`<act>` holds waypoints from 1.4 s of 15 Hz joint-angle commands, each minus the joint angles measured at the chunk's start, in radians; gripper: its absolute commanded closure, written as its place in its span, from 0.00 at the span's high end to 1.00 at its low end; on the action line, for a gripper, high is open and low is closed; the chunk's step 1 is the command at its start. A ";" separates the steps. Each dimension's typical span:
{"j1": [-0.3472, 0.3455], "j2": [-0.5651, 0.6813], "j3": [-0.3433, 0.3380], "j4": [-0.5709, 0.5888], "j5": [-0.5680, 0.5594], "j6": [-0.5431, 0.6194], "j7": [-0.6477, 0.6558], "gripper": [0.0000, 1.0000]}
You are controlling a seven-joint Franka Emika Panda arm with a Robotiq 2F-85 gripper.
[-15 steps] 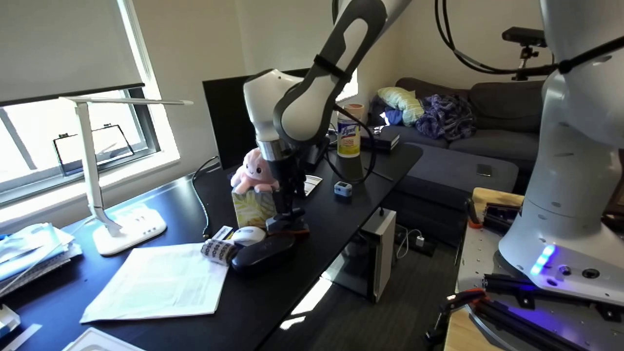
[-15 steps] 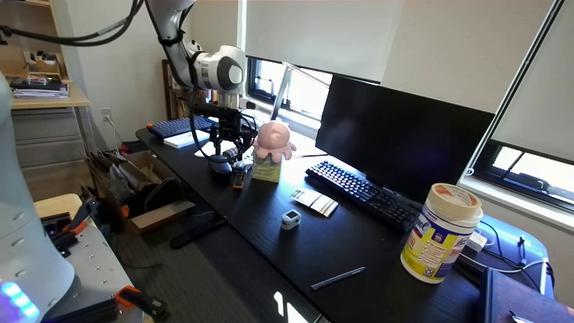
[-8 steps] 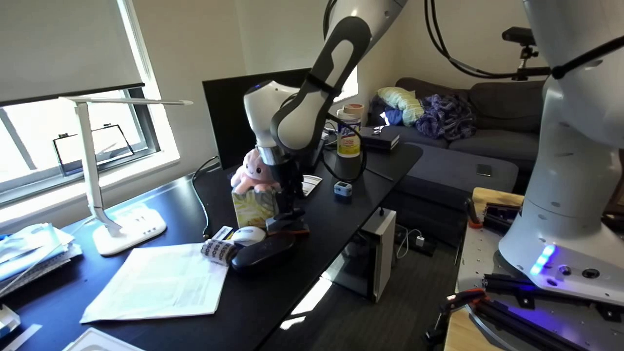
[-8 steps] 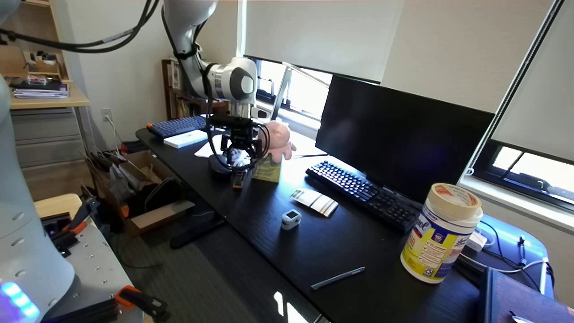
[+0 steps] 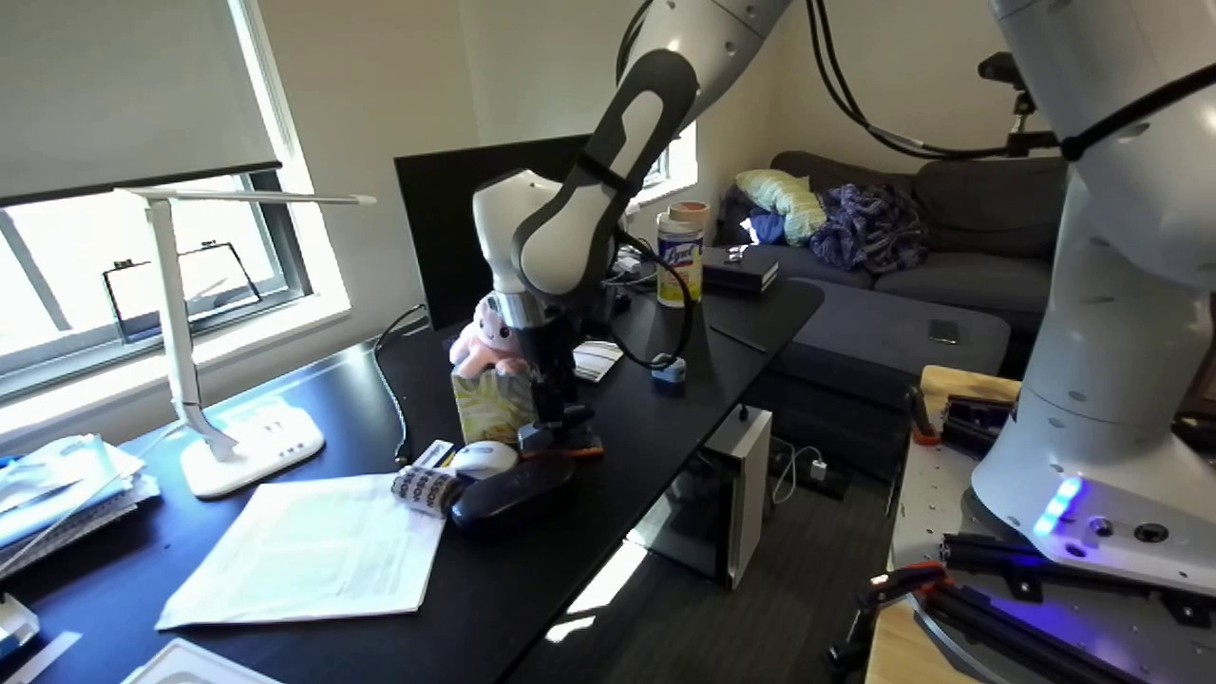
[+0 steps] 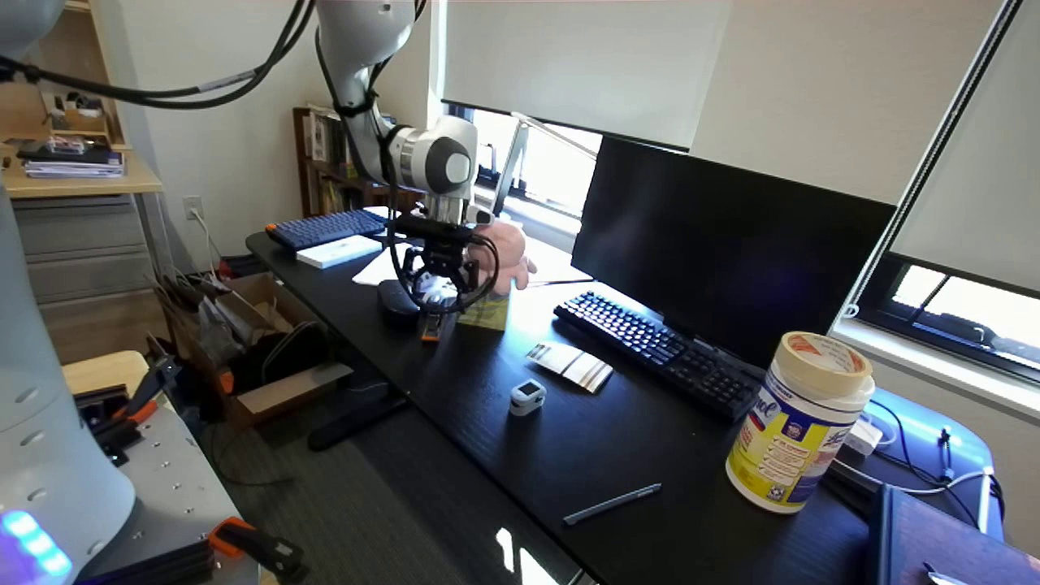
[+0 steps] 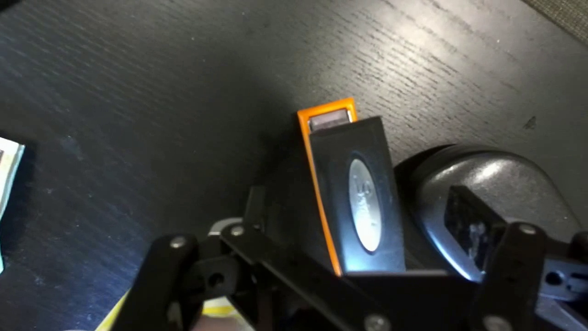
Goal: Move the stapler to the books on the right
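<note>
Near the middle of the wrist view, I see the stapler (image 7: 353, 193) on the desk (image 7: 183, 115), framed by my gripper (image 7: 363, 209), its fingers spread apart on either side. Rightward in that frame, a rounded black case (image 7: 505, 179) lies just beside the stapler.

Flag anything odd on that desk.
Nothing looks spilled or damaged. Slightly odd: the pink plush toy perches on a patterned box, and an apparent tape roll tops the Lysol container; unusual stands for either.
</note>
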 commanded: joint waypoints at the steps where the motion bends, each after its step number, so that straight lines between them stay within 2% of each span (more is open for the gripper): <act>1: -0.047 0.022 0.041 0.014 0.064 -0.026 -0.084 0.73; 3: -0.046 0.030 0.037 0.024 0.063 -0.039 -0.089 0.63; 8: -0.051 0.019 0.033 0.039 0.068 -0.078 -0.100 0.30; 11: -0.062 -0.028 0.029 0.025 0.093 -0.123 -0.078 0.12; 16: -0.102 -0.154 0.016 -0.081 0.191 -0.156 -0.025 0.12; 19: -0.158 -0.295 0.007 -0.220 0.309 -0.156 -0.031 0.12; 21: -0.177 -0.389 -0.022 -0.305 0.356 -0.150 -0.016 0.12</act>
